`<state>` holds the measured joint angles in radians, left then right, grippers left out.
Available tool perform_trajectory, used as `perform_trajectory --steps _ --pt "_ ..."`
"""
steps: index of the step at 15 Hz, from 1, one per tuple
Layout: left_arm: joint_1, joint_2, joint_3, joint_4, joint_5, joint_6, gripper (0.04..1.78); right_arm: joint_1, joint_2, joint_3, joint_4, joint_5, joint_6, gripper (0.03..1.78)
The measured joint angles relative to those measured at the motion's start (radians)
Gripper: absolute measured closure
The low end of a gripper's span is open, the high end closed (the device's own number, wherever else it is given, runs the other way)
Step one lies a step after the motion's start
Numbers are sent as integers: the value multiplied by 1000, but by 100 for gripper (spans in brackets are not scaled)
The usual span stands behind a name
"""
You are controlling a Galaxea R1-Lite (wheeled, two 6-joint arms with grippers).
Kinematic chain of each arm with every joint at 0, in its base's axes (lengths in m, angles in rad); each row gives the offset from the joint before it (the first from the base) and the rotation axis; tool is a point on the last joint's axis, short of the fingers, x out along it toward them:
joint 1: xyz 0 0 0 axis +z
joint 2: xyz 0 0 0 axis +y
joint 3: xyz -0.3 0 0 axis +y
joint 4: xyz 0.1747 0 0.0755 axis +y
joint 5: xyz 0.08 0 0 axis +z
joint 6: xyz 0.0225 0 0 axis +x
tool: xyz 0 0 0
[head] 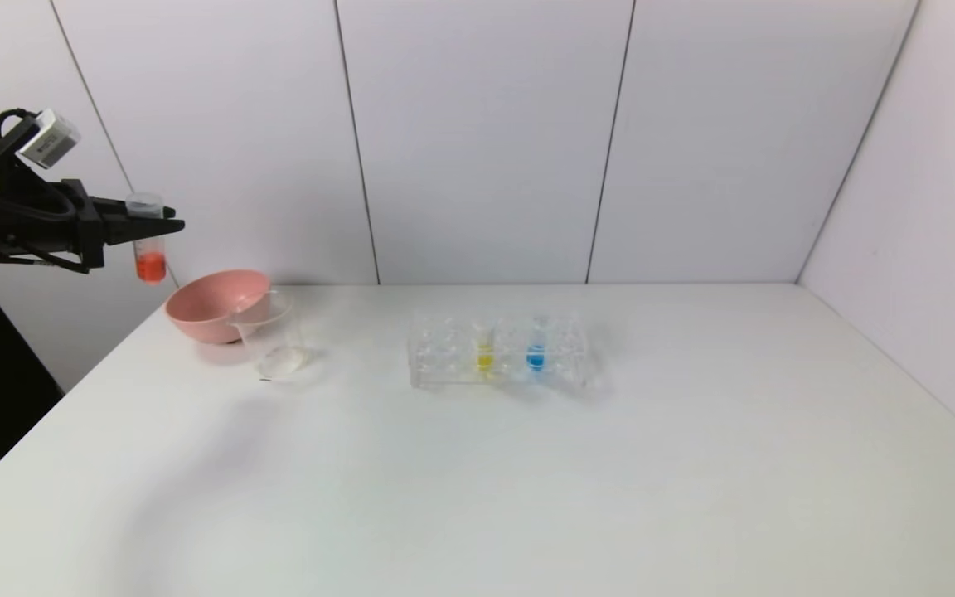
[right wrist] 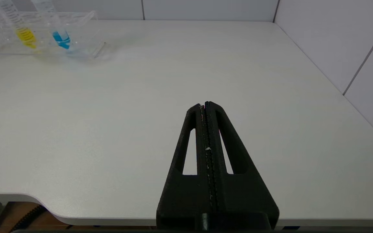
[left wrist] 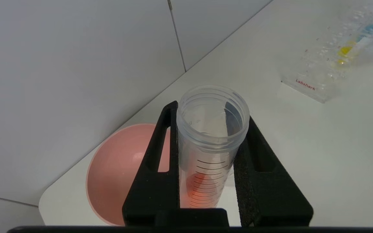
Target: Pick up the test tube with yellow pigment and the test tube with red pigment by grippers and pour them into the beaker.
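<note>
My left gripper is shut on the test tube with red pigment and holds it upright, high above the table's far left, to the left of the pink bowl. In the left wrist view the tube stands between the gripper's black fingers. The clear beaker stands on the table just right of the bowl. The test tube with yellow pigment stands in the clear rack; it also shows in the right wrist view. My right gripper is shut and empty near the table's front edge.
A pink bowl sits at the far left, touching the beaker's side in view. A tube with blue liquid stands in the rack beside the yellow one. White walls close off the back and right.
</note>
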<state>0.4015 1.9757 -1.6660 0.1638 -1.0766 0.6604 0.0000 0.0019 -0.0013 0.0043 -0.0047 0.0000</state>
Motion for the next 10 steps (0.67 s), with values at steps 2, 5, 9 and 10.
perform_trajectory --steps 2,5,9,10 --pt "1 14 -73 162 1 123 133 0 0 0 0 0 0 170" --pt "7 43 -200 404 10 304 133 0 0 0 0 0 0 170" --pt "17 100 -317 610 14 524 133 0 0 0 0 0 0 170" --pt "18 110 -322 612 15 527 133 0 0 0 0 0 0 170"
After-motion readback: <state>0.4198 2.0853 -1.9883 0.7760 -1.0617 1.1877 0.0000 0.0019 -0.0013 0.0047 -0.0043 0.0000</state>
